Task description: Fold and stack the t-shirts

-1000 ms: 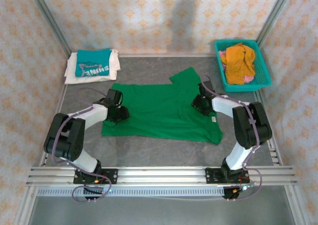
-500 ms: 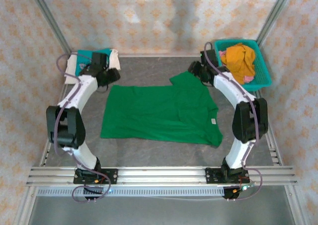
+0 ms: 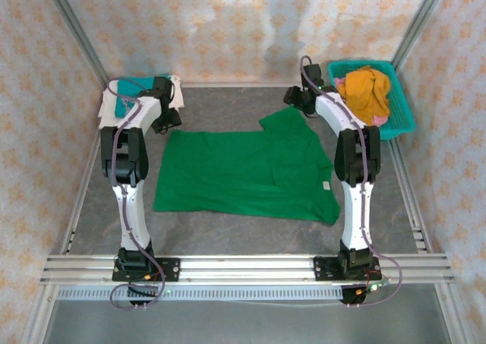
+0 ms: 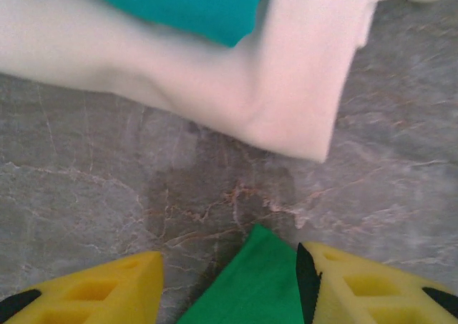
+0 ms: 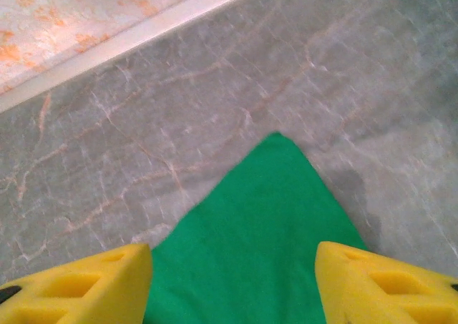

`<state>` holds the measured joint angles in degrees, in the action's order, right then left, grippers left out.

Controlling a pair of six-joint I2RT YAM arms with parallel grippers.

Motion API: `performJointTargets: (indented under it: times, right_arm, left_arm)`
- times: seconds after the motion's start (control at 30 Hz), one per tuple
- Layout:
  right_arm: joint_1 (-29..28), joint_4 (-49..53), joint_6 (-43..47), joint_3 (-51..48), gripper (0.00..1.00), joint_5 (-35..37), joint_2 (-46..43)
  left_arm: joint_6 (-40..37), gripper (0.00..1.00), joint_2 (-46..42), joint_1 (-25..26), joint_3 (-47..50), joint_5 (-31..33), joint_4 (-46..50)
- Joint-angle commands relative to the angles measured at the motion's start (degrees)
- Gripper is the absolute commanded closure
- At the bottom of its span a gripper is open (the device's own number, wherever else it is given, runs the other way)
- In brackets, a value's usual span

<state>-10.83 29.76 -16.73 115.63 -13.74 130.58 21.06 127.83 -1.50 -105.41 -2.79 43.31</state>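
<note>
At the far left corner of the bench (image 3: 228, 230) a white shirt (image 4: 286, 88) lies folded, with a folded teal shirt (image 4: 179, 2) on top of it. Just beside that pile, toward the middle, the left gripper (image 4: 229, 256) hangs low over the far left corner of the green shirt (image 3: 243, 173). Its jaws are spread. In the left wrist view the green corner lies on the stone between the yellow fingers (image 4: 107, 288), and neither finger presses on it.

The green shirt fills the middle of the bench, spread mostly flat, with its near edge toward the arm bases. Its far right part rises to a point toward the back edge. The right gripper (image 5: 232, 249) sits over that point, jaws also spread, with the cloth flat between them and unpinched.

At the far right corner stands a teal basket (image 3: 402, 120) with orange cloth (image 3: 364, 93) heaped in it, apart from the shirt.

The shirt looks light, limp and thin, so it will likely sag and crease wherever it is unsupported. A single layer lying flat is hard to pick up. My judgement is that each gripper should pinch right at its corner, fingertips down against the bench. Both should then lift together so the edge stays taut and the fold lands square.
</note>
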Motion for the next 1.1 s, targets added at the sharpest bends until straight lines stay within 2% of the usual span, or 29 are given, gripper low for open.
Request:
performJointTargets:
  times: [0.0, 0.17, 0.23, 0.37, 0.43, 0.53, 0.6, 0.67, 0.87, 1.07]
  right_arm:
    - [-0.06, 8.04, 3.48, 9.03, 0.38, -0.02, 4.28]
    - [-0.07, 5.65, 2.26, 7.31, 0.38, -1.51, 3.88]
    - [-0.02, 4.14, 1.88, 5.5, 0.38, -1.47, 3.13]
    - [-0.04, 3.77, 1.53, 5.33, 0.38, -1.38, 3.46]
    - [-0.07, 4.21, 1.43, 6.23, 0.38, -1.23, 4.06]
    - [-0.07, 4.46, 0.93, 7.56, 0.38, -1.54, 4.85]
    - [-0.07, 4.01, 0.57, 8.22, 0.38, -1.51, 5.43]
    - [-0.07, 4.09, 0.5, 9.85, 0.38, -1.04, 6.74]
    - [0.03, 8.57, 0.56, 18.05, 0.38, -1.26, 11.72]
    - [0.02, 8.03, -0.02, 18.23, 0.38, -1.62, 11.79]
  left_arm:
    - [-0.7, 0.47, 2.05, 0.16, -3.52, 1.99, 3.06]
    - [-0.84, 0.47, 5.44, 0.27, -4.85, -0.18, 2.83]
    - [-0.89, 0.5, 6.39, 0.35, -4.83, -1.51, 2.48]
    - [-1.09, 0.62, 6.54, 1.04, -3.69, -2.7, 1.68]
    - [-0.95, 0.72, 5.76, 1.35, -2.53, -3.4, 0.93]
    - [-0.84, 0.87, 4.19, 1.67, -1.0, -2.66, 0.47]
    - [-1.01, 0.91, 3.0, 1.85, -0.38, -1.71, 0.21]
    - [-1.02, 1.0, 2.19, 1.85, -0.39, -0.66, 0.45]
    - [-1.2, 1.0, -2.27, 2.5, 0.7, -0.7, 0.13]
    - [-0.59, 1.0, -7.24, 2.98, 3.83, 1.64, -1.17]
